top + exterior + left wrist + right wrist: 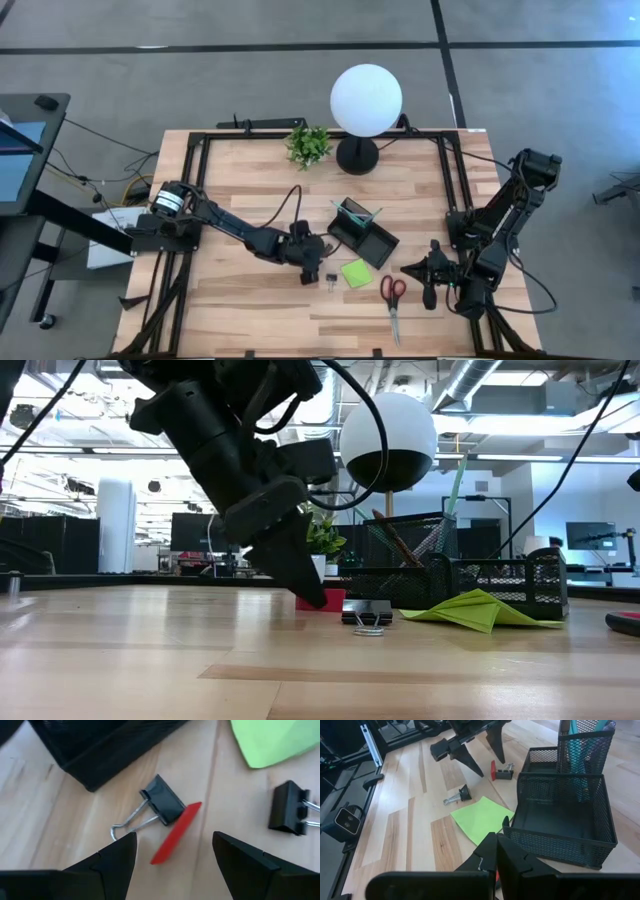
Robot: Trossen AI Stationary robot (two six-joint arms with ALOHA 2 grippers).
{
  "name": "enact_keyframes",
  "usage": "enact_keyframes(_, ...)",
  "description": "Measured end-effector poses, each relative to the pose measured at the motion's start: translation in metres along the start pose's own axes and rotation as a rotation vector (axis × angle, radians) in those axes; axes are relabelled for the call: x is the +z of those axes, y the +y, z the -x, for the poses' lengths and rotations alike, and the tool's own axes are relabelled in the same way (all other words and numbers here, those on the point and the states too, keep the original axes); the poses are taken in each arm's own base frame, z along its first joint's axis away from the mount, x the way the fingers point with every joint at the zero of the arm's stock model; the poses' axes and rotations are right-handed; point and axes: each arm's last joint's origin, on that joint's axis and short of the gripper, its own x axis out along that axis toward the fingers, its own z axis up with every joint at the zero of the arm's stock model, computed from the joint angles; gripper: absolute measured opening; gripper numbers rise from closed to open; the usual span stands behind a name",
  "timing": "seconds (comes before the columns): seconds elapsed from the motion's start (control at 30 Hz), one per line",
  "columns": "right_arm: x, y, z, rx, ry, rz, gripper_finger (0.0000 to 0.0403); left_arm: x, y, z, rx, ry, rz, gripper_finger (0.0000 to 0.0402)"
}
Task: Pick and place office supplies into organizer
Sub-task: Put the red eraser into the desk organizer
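Observation:
My left gripper (pixel 175 865) (pixel 312 272) is open and low over the table, near the organizer's near-left corner. Its fingers stand on either side of a small red piece (pixel 176 834) (pixel 327 600), which stands on edge against a black binder clip (pixel 162 805). A second clip (pixel 290 807) (pixel 367 616) lies beside it. The lime-green sticky pad (pixel 355 273) (pixel 480 817) lies flat in front of the black mesh organizer (pixel 362 232) (pixel 565 820), whose tall section holds pens (pixel 580 735). Red-handled scissors (pixel 392 298) lie toward the near edge. My right gripper (pixel 495 857) (pixel 430 278) is shut and waits right of the scissors.
A white globe lamp (pixel 366 100) on a black base and a small potted plant (pixel 308 145) stand at the table's far edge behind the organizer. Black frame rails (pixel 190 180) run along the table's sides. Bare wood lies left of and in front of the left gripper.

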Motion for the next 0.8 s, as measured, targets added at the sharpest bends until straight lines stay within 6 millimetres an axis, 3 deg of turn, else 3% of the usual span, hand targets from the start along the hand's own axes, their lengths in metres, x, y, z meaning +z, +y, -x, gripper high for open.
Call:
enact_keyframes(0.17,0.0,0.0,0.0,0.0,0.0,0.0,0.0,0.0,-0.001,0.0,-0.028,0.011,0.016,0.0207)
enact_keyframes(0.57,0.0,0.0,0.0,0.0,0.0,0.0,0.0,0.001,0.0,0.0,0.011,-0.01,0.096,0.0018)
enact_keyframes(0.8,0.0,0.0,0.0,0.0,0.0,-0.001,0.0,0.02,-0.014,0.007,-0.039,-0.146,0.145,0.0018)
